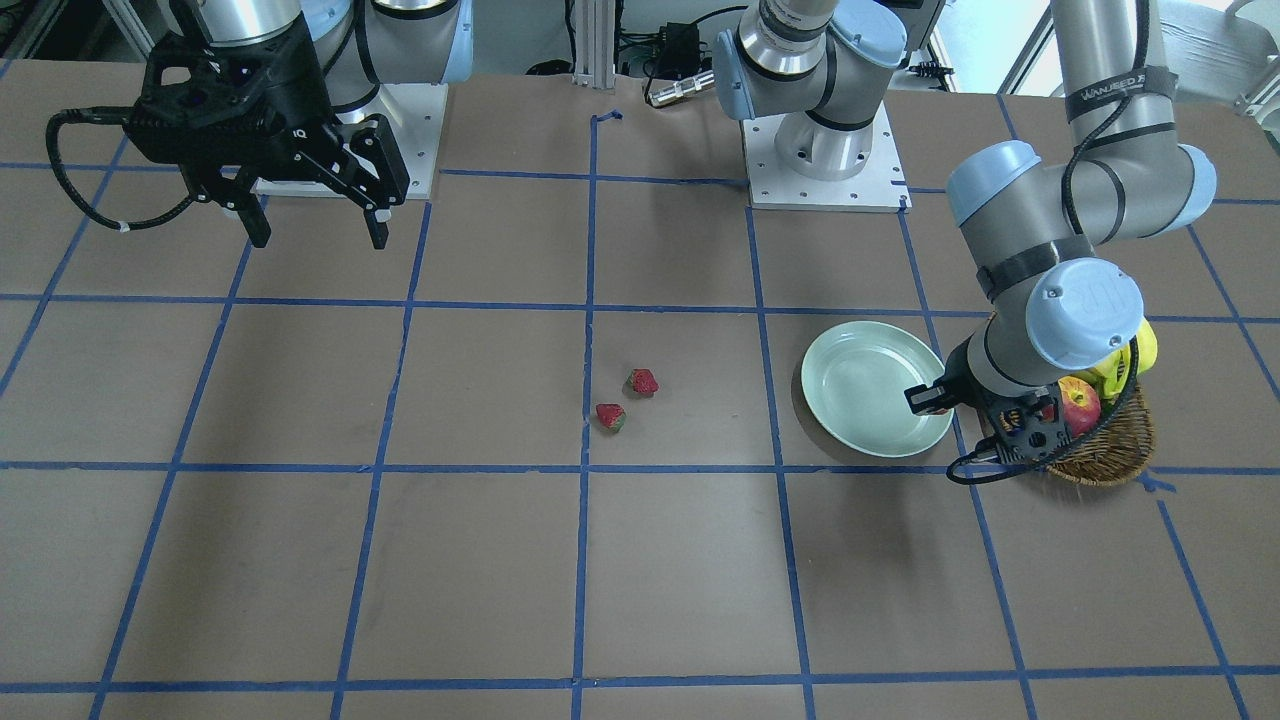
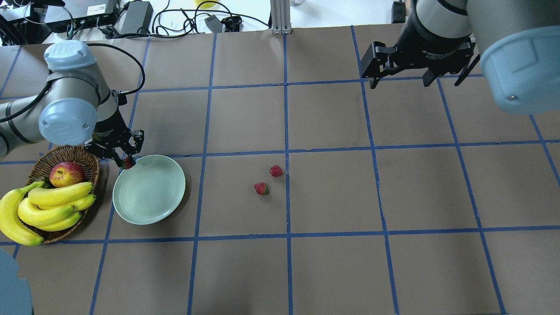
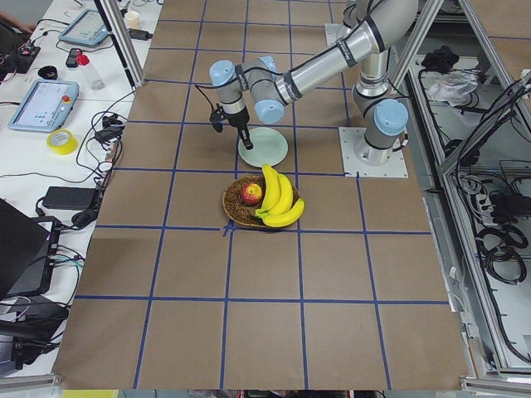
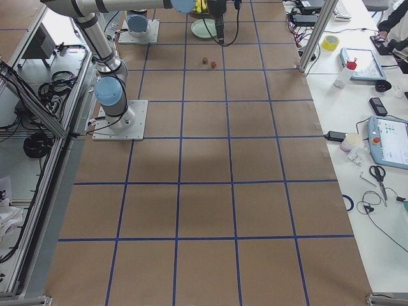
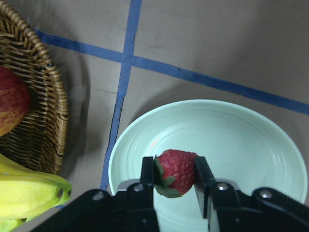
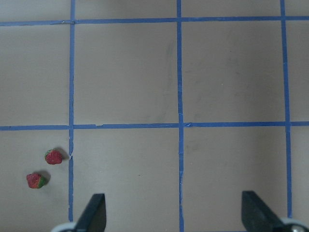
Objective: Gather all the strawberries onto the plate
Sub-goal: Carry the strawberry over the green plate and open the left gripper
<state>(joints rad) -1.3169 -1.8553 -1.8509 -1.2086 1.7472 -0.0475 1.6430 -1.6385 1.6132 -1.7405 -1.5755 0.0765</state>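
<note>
Held berry: red, seeded, green cap; pinched in L fingers, above pale-mint plate.
Berry 2, berry 3: red, green caps, mid tabletop, near each other.
R fingers: spread wide.

A "UR" logo is showing on a blue cap of the left arm, a black strap on that arm is reading roughly "WANUSED", and "IQ" is showing on the right hand.
</note>
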